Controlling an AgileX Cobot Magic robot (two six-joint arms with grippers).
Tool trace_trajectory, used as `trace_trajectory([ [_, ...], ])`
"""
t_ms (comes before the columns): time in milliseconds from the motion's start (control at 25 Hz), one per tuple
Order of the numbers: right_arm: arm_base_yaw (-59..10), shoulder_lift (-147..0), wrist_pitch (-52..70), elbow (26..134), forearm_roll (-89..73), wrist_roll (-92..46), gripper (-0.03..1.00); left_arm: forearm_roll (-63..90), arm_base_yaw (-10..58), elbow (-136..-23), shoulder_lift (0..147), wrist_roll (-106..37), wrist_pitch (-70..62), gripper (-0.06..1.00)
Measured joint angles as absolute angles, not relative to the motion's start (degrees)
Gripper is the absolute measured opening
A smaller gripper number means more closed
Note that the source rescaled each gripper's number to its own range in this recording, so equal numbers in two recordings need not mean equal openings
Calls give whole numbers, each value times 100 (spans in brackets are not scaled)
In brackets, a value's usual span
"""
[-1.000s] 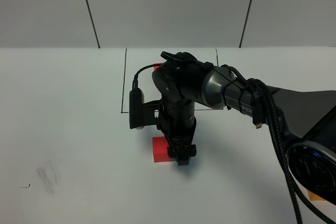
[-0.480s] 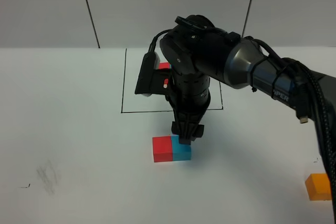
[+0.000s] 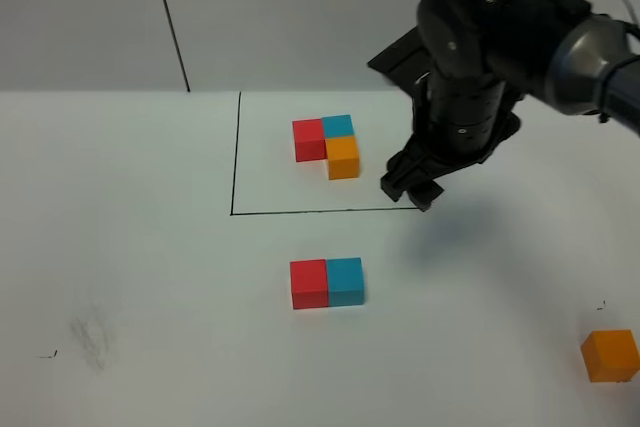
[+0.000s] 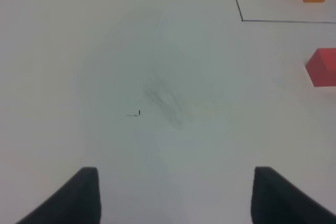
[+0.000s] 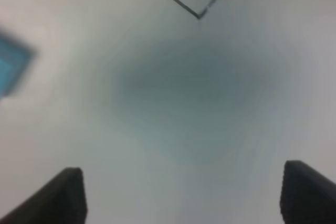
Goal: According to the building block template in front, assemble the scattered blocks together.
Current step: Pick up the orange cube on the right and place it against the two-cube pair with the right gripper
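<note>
Table (image 3: 120, 247) is white and marked with one black drawn rectangle (image 3: 300, 213), and one arm (image 3: 500, 37) is seen over its near right corner. Two grippers are counted: the right gripper (image 3: 412, 190) is spread with nothing between the jaws, and the left gripper (image 4: 176, 195) is opened wide, empty too. Inside the rectangle the building block template (image 3: 328, 142) is found, three cubes in an L. Three more lie loose: red block (image 3: 308, 283) and blue block (image 3: 346, 281) are set touching just in front of the frame, while orange block (image 3: 610, 355) is left well apart by the right edge.

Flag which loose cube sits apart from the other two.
The orange cube at the far right, alone and well outside the drawn frame. The loose red cube and blue cube sit touching side by side just below that frame.
</note>
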State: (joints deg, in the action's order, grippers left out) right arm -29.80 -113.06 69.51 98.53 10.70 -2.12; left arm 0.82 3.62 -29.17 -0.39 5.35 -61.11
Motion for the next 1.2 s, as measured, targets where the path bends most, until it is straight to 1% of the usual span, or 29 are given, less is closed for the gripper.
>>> trace_trajectory([
  [280, -2358, -9983, 6962, 8527, 957, 31, 57, 82, 362, -2917, -39, 535, -6111, 96],
  [520, -1764, -8997, 6977, 7891, 778, 164, 57, 82, 362, -2917, -39, 535, -6111, 96],
  [680, -1272, -8505, 6979, 7403, 1049, 332, 57, 82, 362, -2917, -39, 535, -6111, 96],
  [880, -867, -8356, 6991, 6810, 1367, 673, 57, 82, 362, -2917, -39, 535, -6111, 96],
  [1200, -807, -8437, 6608, 6203, 1094, 743, 57, 82, 362, -2917, -39, 535, -6111, 96],
])
